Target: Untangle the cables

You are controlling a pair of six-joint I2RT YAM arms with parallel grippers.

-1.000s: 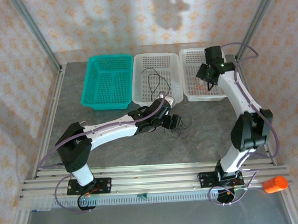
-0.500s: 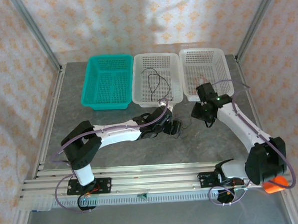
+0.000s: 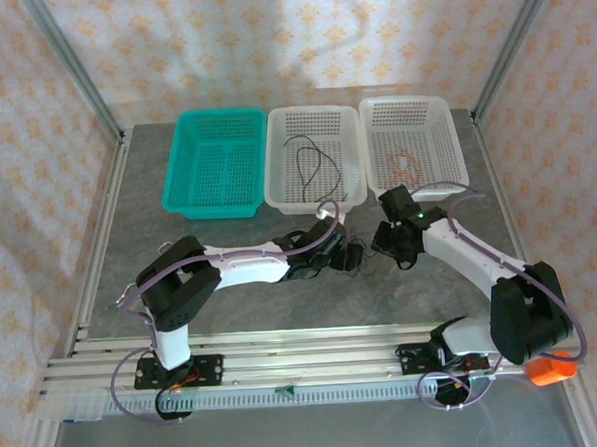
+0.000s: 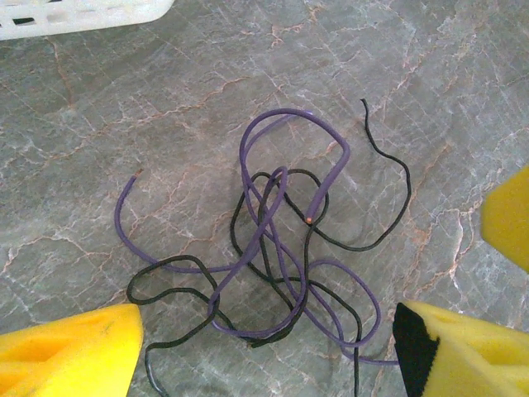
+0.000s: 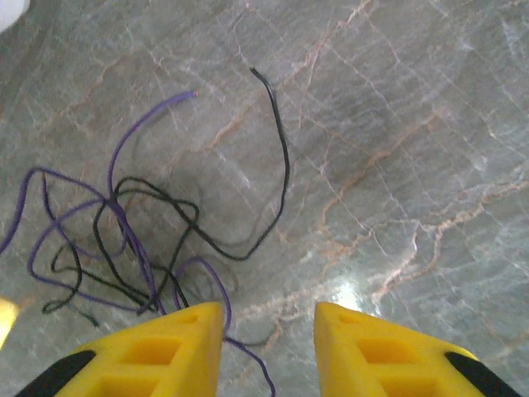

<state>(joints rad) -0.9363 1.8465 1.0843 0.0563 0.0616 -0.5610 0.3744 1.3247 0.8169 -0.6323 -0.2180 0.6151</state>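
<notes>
Cables: a loose tangle [image 4: 256, 244] of thin purple and black wires, flat on the worktop [image 4: 463, 99]; centre of the top view, just below the white baskets.
Free ends: a black end [image 5: 254, 73] curls out alone at the upper middle of the right wrist view; a purple end [image 4: 135, 176] sticks out at the left of the left wrist view.
Left hand [image 4: 264, 339]: released, fingers wide, straddling the tangle's lower edge, gripping nothing.
Right hand [image 5: 269, 331]: fingers apart with a narrower gap, nothing pinched; it hangs over the tangle's right edge.
Step, as I judge: pick one strand and draw it out.
Doing it well: take the lone black end, since it crosses least; pin the bundle with the other hand; pull slowly along the worktop so loops slide rather than tighten.
Risk: catching two strands would drag the whole bundle.
Sorted already: a black cable [image 3: 315, 163] in the middle basket [image 3: 277, 195], an orange-red cable [image 3: 403, 163] in the right basket [image 3: 443, 106].
</notes>
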